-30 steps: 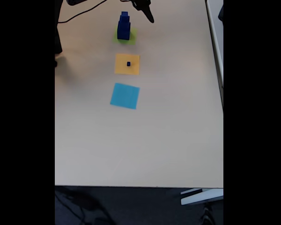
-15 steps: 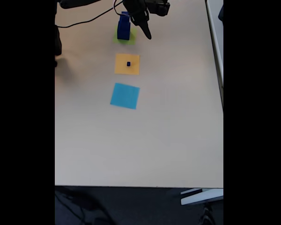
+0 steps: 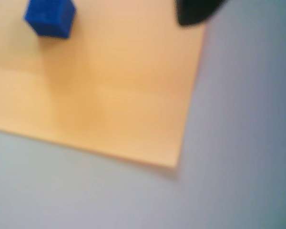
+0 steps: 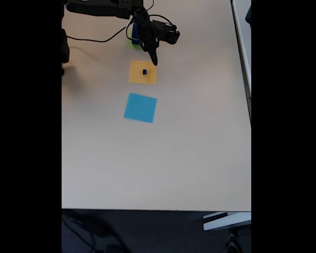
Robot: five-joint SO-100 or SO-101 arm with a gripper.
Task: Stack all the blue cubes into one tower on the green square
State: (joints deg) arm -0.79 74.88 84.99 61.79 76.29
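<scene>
Hovering my gripper (image 4: 153,59) just above the orange square (image 4: 143,72), jaws too blurred to tell apart, I judge the tiny blue cube (image 3: 50,17) near its middle could squirt away if I pinch off-centre.

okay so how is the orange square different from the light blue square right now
The orange square has a tiny blue cube resting on it; the light-blue square carries nothing. In the fixed view the orange square lies nearer the top edge, just below the gripper, while the light-blue square sits farther down the table, away from the arm. The light-blue square looks slightly rotated; the orange one looks squarer to the frame. Both are flat, thin sheets of similar size.
</scene>
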